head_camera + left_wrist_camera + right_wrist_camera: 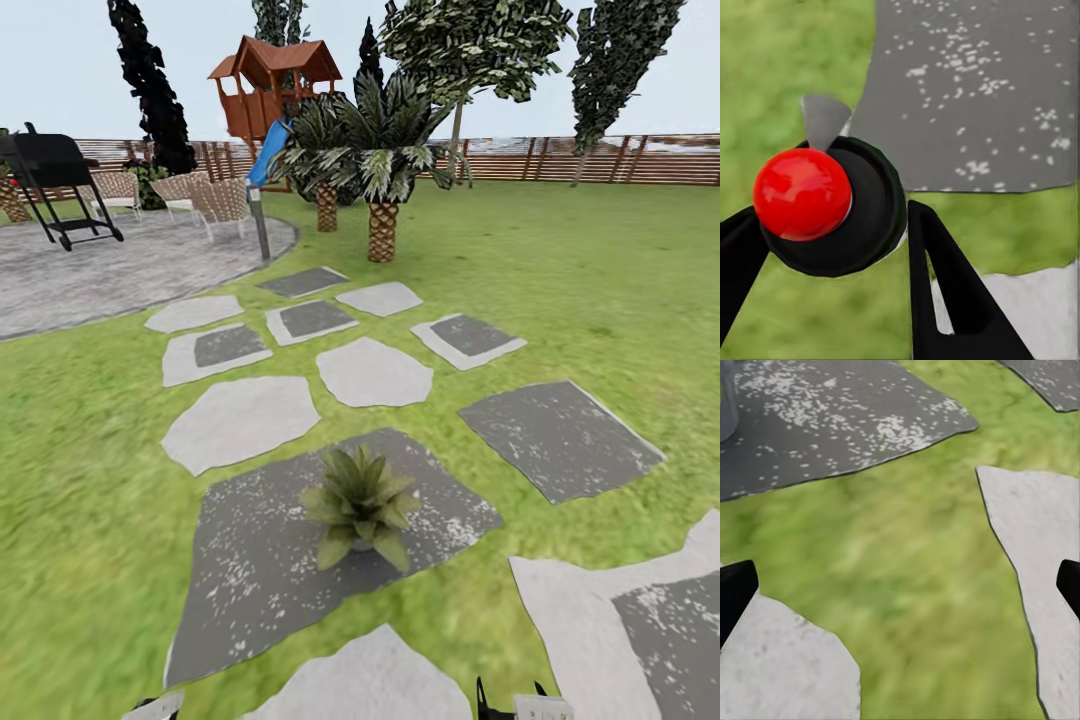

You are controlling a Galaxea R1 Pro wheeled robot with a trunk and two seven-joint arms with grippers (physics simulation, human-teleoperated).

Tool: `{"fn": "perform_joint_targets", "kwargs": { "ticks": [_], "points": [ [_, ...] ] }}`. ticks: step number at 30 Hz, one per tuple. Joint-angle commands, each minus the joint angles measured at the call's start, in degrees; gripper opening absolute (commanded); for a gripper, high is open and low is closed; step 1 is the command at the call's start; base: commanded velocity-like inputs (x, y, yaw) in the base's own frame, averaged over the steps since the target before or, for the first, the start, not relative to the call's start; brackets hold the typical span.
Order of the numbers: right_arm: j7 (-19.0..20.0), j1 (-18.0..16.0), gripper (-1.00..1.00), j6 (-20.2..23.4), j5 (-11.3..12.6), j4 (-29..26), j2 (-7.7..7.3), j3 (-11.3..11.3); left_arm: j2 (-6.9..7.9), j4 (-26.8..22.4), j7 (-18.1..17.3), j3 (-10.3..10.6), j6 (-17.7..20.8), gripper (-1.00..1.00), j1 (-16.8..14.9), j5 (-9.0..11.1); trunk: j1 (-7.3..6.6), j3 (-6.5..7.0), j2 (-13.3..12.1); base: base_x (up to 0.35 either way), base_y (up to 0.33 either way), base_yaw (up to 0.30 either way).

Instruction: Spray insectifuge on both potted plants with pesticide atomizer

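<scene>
One potted plant [360, 503], a low rosette of pointed green leaves in a small grey pot, stands on a dark grey stepping stone [260, 560] just ahead of me in the garden. The second plant is out of view. In the left wrist view my left gripper [832, 229] is shut on the pesticide atomizer [874, 217]. The atomizer is seen from above: a dark round body, a red ball cap [801, 193] and a pale grey nozzle [823, 120]. My right gripper [900, 585] is open over the grass, its black fingers [733, 589] wide apart and nothing between them.
Grey and white stepping stones [372, 372] lead over the lawn to two palms [382, 160]. A paved patio with a black grill [55, 180] and wicker chairs [215, 200] lies at the left. A wooden playhouse [272, 85] and a slatted fence [600, 160] close the back.
</scene>
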State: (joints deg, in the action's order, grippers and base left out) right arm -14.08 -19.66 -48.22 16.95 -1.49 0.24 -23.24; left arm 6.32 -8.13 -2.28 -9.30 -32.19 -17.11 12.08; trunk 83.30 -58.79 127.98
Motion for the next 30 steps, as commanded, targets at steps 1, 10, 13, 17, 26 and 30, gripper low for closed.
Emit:
{"fn": "perform_joint_targets", "kwargs": {
  "ticks": [1,10,13,17,26,30],
  "points": [
    [-0.24,-0.03,1.00,-0.12,0.36,0.03,0.02,-0.49,0.00,0.05,-0.27,-0.02,-0.15,-1.00,-0.03,0.40,0.03,-0.05,0.02,0.339,0.000,0.000],
    [-0.33,-0.03,1.00,-0.18,0.42,0.00,0.22,-0.52,0.00,0.05,-0.34,-0.02,-0.22,-1.00,-0.03,0.30,0.03,-0.05,0.02,0.185,0.000,0.000],
    [-0.39,-0.03,1.00,-0.15,0.46,-0.08,0.08,-0.47,0.22,-0.03,-0.46,0.06,-0.24,-1.00,-0.03,0.17,0.03,-0.05,0.02,0.006,0.000,0.000],
    [0.02,-0.03,1.00,-0.10,-0.18,-0.33,0.03,-0.84,0.74,-0.82,-1.17,2.50,-0.15,-1.00,-0.11,-4.87,0.03,-0.05,0.02,0.001,0.000,0.000],
    [26.08,-3.90,1.00,16.49,-21.36,-11.40,-0.09,-8.19,4.26,-1.29,-20.31,9.70,9.61,-1.00,-3.05,-43.49,0.03,-0.05,0.02,0.000,0.000,0.000],
    [41.61,-7.40,1.00,32.10,-22.72,-23.50,0.86,-8.37,5.86,-3.66,-41.02,9.61,20.50,-1.00,-10.64,-53.04,0.03,-0.05,0.02,0.000,0.000,0.000]
  ]
}}
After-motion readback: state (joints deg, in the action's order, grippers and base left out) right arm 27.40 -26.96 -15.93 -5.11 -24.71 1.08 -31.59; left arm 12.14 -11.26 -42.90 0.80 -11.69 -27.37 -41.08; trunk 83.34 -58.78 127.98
